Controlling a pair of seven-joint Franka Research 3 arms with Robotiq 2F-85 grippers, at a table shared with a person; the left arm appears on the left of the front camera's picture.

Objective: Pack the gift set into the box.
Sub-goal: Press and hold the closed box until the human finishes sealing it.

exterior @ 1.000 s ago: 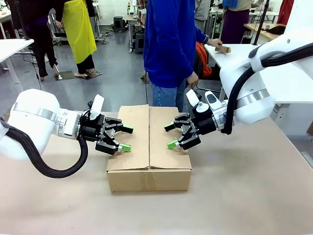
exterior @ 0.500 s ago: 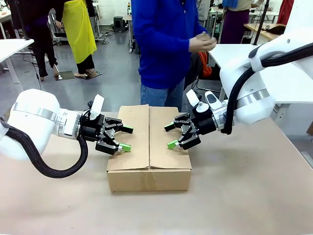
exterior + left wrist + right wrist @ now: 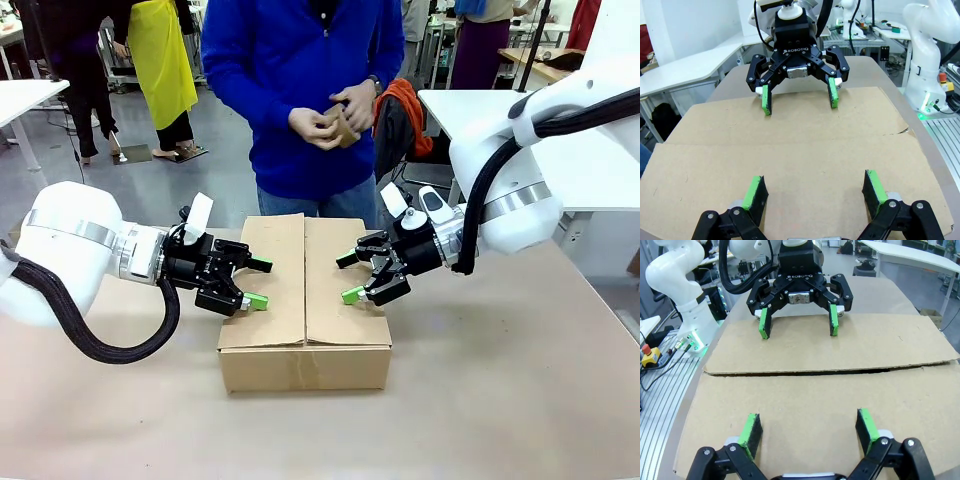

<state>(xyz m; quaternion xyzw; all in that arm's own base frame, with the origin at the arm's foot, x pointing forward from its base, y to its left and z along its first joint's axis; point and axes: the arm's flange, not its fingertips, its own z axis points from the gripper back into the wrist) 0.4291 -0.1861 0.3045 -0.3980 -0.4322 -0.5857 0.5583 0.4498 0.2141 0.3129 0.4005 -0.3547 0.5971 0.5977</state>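
Box (image 3: 304,300) sits mid-table (image 3: 500,400), its two top flaps folded down flat, with the seam running away from the robot toward the person.

Left gripper (image 3: 256,283) hangs over the left flap, fingers spread wide, nothing between them. Green pads (image 3: 756,192) sit just above the cardboard; contact cannot be told.

Right gripper (image 3: 348,277) faces it from across the seam, over the right flap, fingers likewise spread and empty. In the right wrist view a thin dark gap shows along the seam between the flaps.

The gift set itself cannot be seen with the flaps down.

Person (image 3: 300,90) in a blue top stands at the far edge behind the box, both hands (image 3: 330,118) together at chest height around a small brown object (image 3: 338,122).
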